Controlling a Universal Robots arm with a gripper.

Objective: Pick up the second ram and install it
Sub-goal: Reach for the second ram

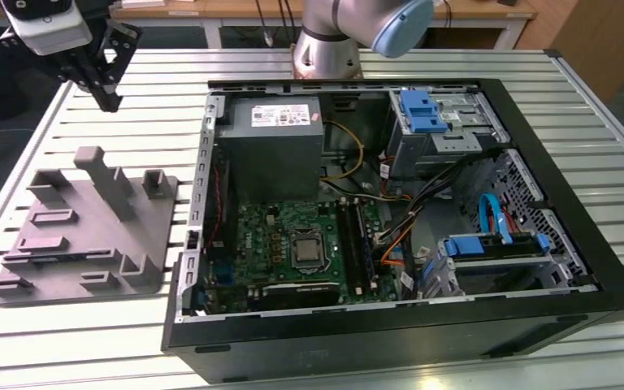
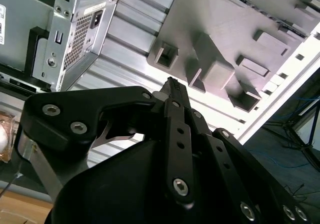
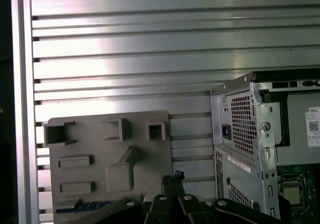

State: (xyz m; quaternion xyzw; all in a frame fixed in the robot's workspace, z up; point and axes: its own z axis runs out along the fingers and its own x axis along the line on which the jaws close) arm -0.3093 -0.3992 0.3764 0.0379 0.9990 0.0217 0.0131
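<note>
One gripper is hanging over the slatted table, fingers pinched together and gripping nothing. One grey fixture is sitting on the table, to the exterior view's left of one open PC case. In the first wrist view the second ram is standing on its long edge in a slot of the fixture, well apart from the gripper. The case is holding one green motherboard, one grey power supply and loose cables. The power supply is carrying one white printed label.
</note>
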